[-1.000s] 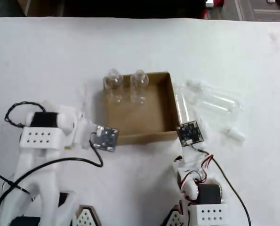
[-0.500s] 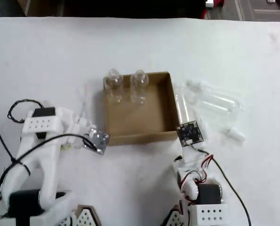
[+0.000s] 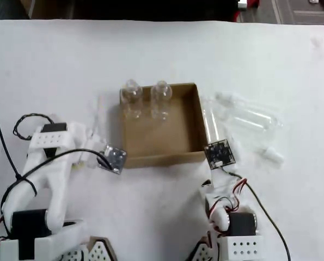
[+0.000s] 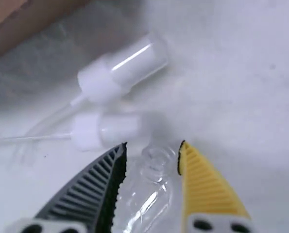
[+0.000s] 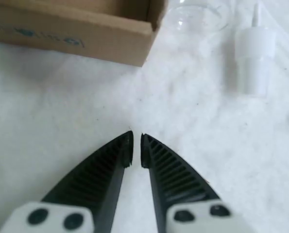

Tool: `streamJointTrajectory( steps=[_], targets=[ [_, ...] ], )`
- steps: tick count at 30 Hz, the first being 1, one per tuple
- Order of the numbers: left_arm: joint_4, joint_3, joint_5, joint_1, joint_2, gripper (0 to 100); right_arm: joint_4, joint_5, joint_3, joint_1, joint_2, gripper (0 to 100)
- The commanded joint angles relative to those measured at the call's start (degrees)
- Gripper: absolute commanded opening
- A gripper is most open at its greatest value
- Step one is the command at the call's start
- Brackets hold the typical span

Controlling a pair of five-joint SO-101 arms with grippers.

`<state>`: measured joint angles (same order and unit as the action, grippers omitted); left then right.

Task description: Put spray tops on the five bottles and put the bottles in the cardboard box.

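L pincer, at 8 o'clock of box, is open around bottle neck: clamp firm so R pincer, shut & empty, can fit top.

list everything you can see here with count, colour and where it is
cardboard box: one, brown, mid-table
bottles in box: two, clear, at its far wall
loose bottles: apparently two, clear, lying right of the box
bottle between left gripper's fingers: one, clear, left of the box
spray tops: at least four, white; two beside the left bottle, at least two right of the box
table: one, white
left gripper: black and yellow, open around the left bottle
right gripper: black, shut, over bare table by the box corner
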<state>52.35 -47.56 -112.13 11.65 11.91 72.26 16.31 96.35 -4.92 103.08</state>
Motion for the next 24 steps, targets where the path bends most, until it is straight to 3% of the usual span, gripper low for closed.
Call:
streamJointTrajectory(
  steps=[1,9,14,19,24],
  targets=[
    [-2.11,2.46,-0.7,0.84,-0.4,17,0.4,0.26,0.53,0.48,0.04,1.8],
    [-1.93,2.46,-0.88,1.8,-0.92,17,0.4,0.26,0.53,0.48,0.04,1.7],
    [-2.11,2.46,-6.24,5.14,-0.75,17,0.4,0.26,0.53,0.48,0.04,1.7],
    [-2.2,2.46,-6.77,6.02,-1.01,17,0.4,0.26,0.53,0.4,0.04,1.7],
    [-8.0,0.88,-6.86,5.76,-1.1,16,0.4,0.26,0.53,0.4,0.04,1.7]
  ],
)
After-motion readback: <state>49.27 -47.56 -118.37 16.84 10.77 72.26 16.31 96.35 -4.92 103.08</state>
